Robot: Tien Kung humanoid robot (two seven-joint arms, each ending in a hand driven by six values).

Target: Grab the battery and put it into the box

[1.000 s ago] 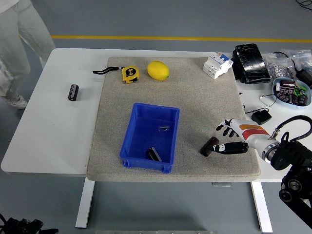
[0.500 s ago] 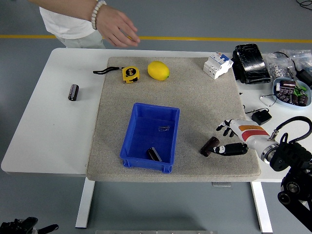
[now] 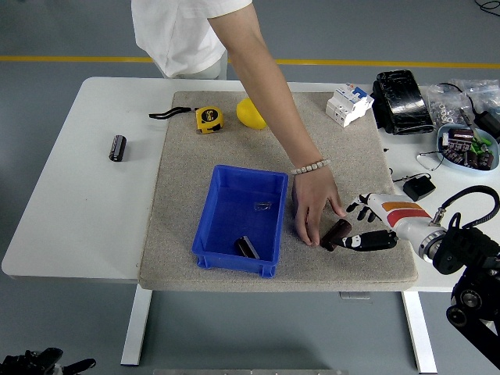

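Note:
A dark brown battery (image 3: 337, 234) lies on the grey mat (image 3: 187, 195), right of the blue box (image 3: 234, 261). My right hand (image 3: 355, 225) rests on the mat just right of the battery, fingers spread and holding nothing, its thumb beside the battery's right side. A person's hand (image 3: 312, 205) has reached across the table, and its fingertips sit at the battery's left end. The box holds a dark oblong object (image 3: 247, 247) and a small clear piece (image 3: 263, 206). A second dark cylinder (image 3: 117, 148) lies on the white table at the far left.
The person's forearm (image 3: 266, 101) crosses the mat diagonally and partly covers a yellow lemon (image 3: 247, 116). A yellow tape measure (image 3: 208, 119) lies at the mat's back. A white breaker (image 3: 348, 104), a black pack (image 3: 401, 101), a parts bowl (image 3: 466, 147) and a small black adapter (image 3: 419, 186) crowd the right side.
The person has come to the table's far side and stretched an arm down across the mat to the battery. My right hand and the battery have barely moved.

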